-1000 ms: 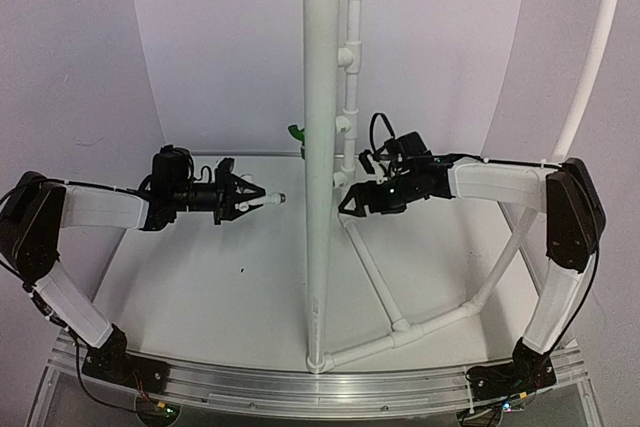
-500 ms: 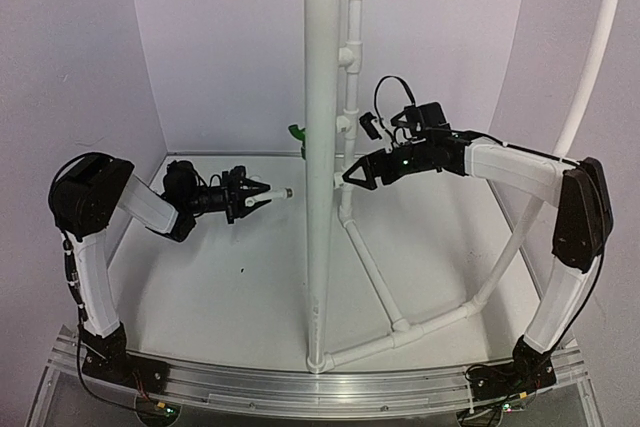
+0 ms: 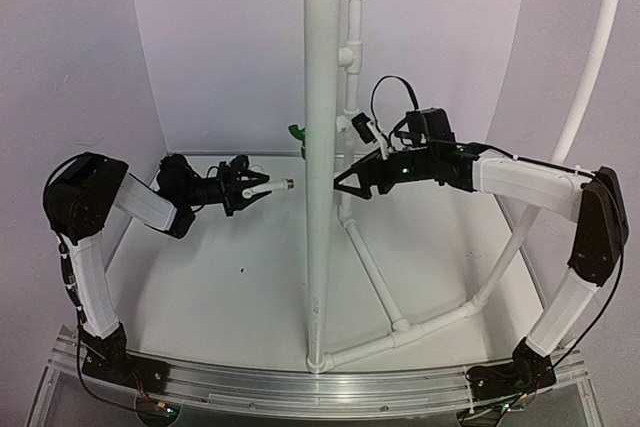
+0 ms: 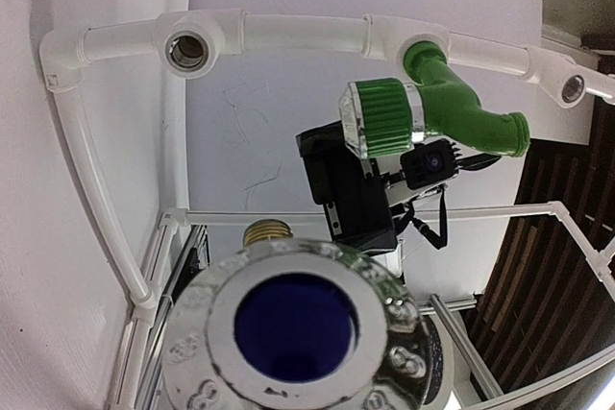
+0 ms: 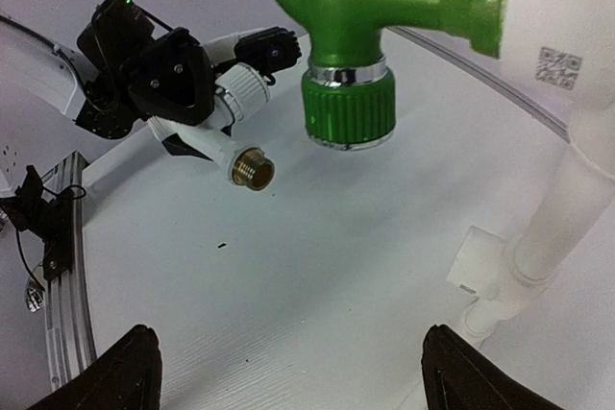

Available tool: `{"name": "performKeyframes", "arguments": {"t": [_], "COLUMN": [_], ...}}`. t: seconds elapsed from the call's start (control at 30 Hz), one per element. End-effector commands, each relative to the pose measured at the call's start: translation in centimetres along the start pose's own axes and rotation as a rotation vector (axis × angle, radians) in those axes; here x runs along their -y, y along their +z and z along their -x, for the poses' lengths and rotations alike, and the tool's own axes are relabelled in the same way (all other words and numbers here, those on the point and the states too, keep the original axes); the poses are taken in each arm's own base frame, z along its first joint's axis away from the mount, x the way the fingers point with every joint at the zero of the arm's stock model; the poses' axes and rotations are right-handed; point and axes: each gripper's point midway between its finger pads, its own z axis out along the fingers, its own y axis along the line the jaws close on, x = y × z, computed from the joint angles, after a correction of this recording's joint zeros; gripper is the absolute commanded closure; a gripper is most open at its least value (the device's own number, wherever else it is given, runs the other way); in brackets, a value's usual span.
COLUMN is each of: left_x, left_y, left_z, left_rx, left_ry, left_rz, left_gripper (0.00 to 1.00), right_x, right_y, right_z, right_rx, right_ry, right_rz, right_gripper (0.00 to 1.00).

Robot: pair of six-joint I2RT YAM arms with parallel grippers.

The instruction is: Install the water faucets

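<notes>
My left gripper (image 3: 243, 188) is shut on the white faucet (image 3: 268, 187), held level above the table with its brass threaded end (image 3: 287, 185) pointing at the thick upright pipe (image 3: 322, 147). In the left wrist view the faucet's chrome-ringed blue knob (image 4: 293, 328) fills the foreground. In the right wrist view the white faucet (image 5: 226, 132) shows its brass end (image 5: 253, 168). The green faucet (image 3: 296, 132) sits screwed into a tee; it also shows in the left wrist view (image 4: 432, 117) and the right wrist view (image 5: 360, 21). My right gripper (image 3: 345, 183) is open and empty beside the pipe.
An empty tee outlet (image 4: 187, 45) sits below the green faucet on the thin pipe. More tees (image 3: 347, 55) run up that pipe. A diagonal pipe (image 3: 375, 277) lies on the table, and a curved pipe (image 3: 590, 77) stands at the right.
My left arm has folded and carried the white faucet up and right, closer to the upright pipe. My right gripper has risen and shifted a little left.
</notes>
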Motion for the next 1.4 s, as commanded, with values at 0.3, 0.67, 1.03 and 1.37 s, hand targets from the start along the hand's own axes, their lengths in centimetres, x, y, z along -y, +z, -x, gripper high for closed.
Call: {"name": "performKeyframes", "arguments": {"t": [0.3,0.67,1.03,1.37], "left_x": [2.5,1.7,0.6,-1.6], "left_y": [1.8,3.0,5.2,7.2], "left_z": [2.5,3.9,5.1,5.4], "left_rx": [-0.026,-0.051,-0.088,-0.115], "left_ry": [0.228,0.22,0.15,0.097], "left_rz": [-0.106,-0.111,-0.121,-0.12], "left_gripper": [1.0,1.0,1.0,1.0], "right_x": [7.4,10.2,10.0,9.7], "right_y": [-0.1,0.9,1.7,1.6], "right_z": [6.1,8.2,8.7,7.6], "right_rx": [0.138,0.171,0.229,0.246], "right_ry": [-0.136,-0.201,-0.146,-0.099], "right_rz": [-0.172,-0.25,-0.241,-0.26], "right_gripper": [0.13,0.21,0.39,0.52]}}
